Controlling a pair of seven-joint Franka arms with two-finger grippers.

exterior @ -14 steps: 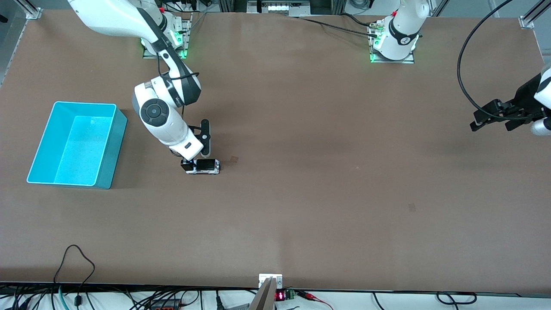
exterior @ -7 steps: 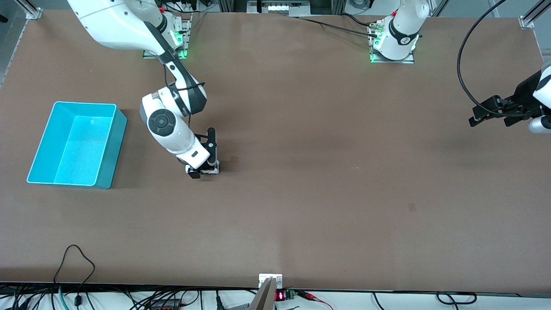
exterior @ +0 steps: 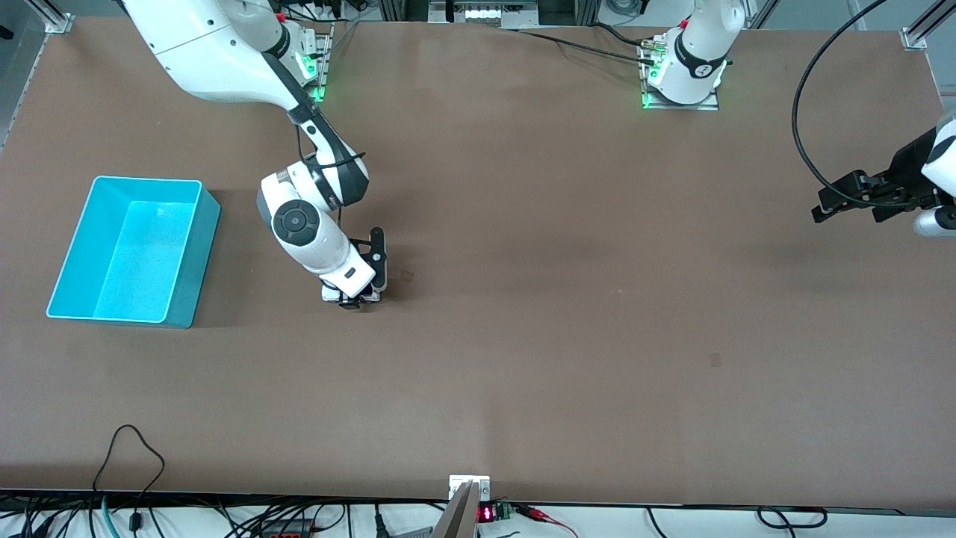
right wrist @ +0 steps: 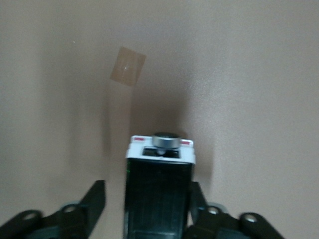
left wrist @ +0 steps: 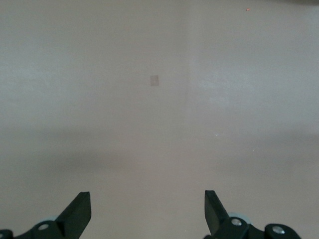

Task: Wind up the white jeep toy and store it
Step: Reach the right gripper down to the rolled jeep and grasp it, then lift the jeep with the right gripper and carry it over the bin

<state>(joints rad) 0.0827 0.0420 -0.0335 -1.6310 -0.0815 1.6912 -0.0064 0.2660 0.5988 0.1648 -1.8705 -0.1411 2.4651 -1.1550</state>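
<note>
Front view: matte brown bench (exterior: pixel 567 314). Right arm folds steeply down; right gripper (right wrist: pixel 146 199) straddles the white jeep toy (right wrist: pixel 159 184), boxy, black-roofed, mid-bench near the glossy turquoise bin (exterior: pixel 67 258); one finger touches, the other stands apart; jeep partly hidden. Left gripper (left wrist: pixel 148 211) waits over the bench edge, fingers apart.

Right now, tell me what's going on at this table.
The right gripper is down over the white jeep toy on the table, one finger against the toy's side and the other a little apart. The turquoise bin sits toward the right arm's end. The left gripper waits open above the table's other end.
</note>
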